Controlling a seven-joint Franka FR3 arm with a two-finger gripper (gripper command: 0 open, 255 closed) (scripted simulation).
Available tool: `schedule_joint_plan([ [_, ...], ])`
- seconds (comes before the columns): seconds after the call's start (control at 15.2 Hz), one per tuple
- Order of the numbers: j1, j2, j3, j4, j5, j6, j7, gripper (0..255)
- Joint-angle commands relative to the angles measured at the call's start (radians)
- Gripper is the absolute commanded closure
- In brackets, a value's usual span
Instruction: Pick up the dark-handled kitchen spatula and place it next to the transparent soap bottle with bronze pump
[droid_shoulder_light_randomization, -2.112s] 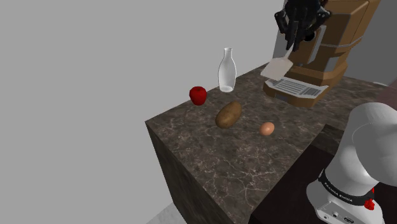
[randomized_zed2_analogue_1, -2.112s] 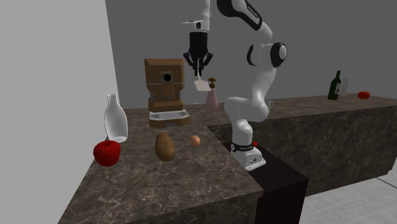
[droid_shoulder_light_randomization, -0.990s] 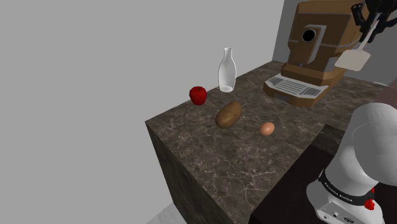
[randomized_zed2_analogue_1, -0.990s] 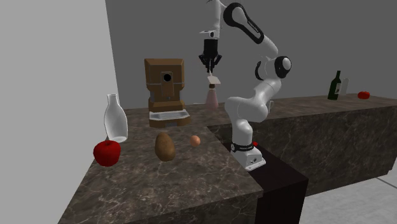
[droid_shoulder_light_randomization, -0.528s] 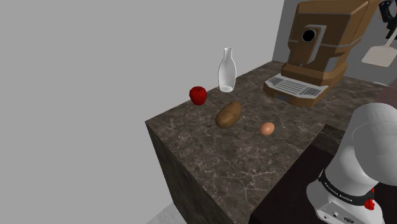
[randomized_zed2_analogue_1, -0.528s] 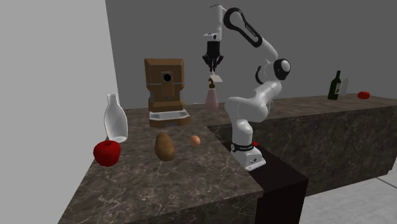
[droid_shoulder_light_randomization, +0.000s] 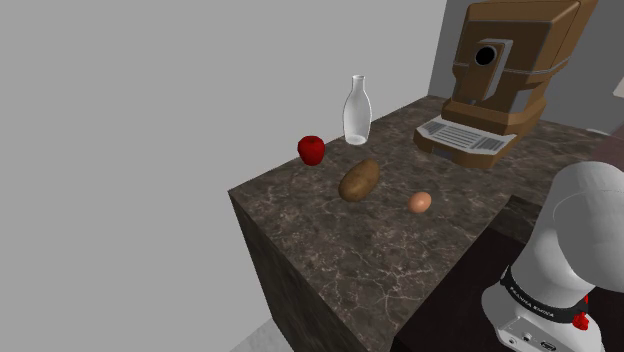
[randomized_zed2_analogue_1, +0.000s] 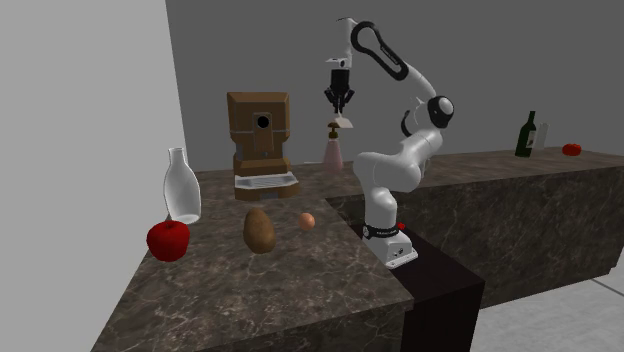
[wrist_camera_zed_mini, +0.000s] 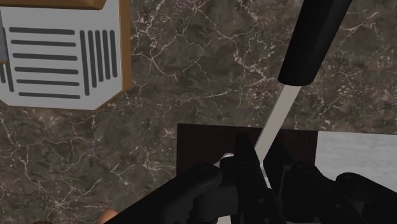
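Hand (randomized_zed2_analogue_1: 338, 104) clenched on the spatula (wrist_camera_zed_mini: 280, 113), gripping its thin pale shaft short of the dark handle. It hangs high over the rear of the tabletop (randomized_zed2_analogue_1: 300, 270), just above the soap bottle (randomized_zed2_analogue_1: 331, 152). Risks: the off-centre hold may let the spatula swivel or slip, and a straight descent could strike the pump and topple the bottle.

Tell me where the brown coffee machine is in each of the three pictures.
Shoulder view: the coffee machine stands at upper right, at the counter's far end.
Second exterior view: left of middle, at the counter's back.
Wrist view: its slotted drip tray lies off to one side of the fingers clasping the spatula.
Shared landmark: the dark marbled counter.
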Motion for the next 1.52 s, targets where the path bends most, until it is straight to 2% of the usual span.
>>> schedule_joint_plan([
  [0.0, -0.003, -0.014, -0.007, -0.009, -0.014, 0.001, -0.010, 255],
  [1.45, -0.082, -0.264, -0.114, -0.360, -0.120, 0.112, 0.037, 255],
])
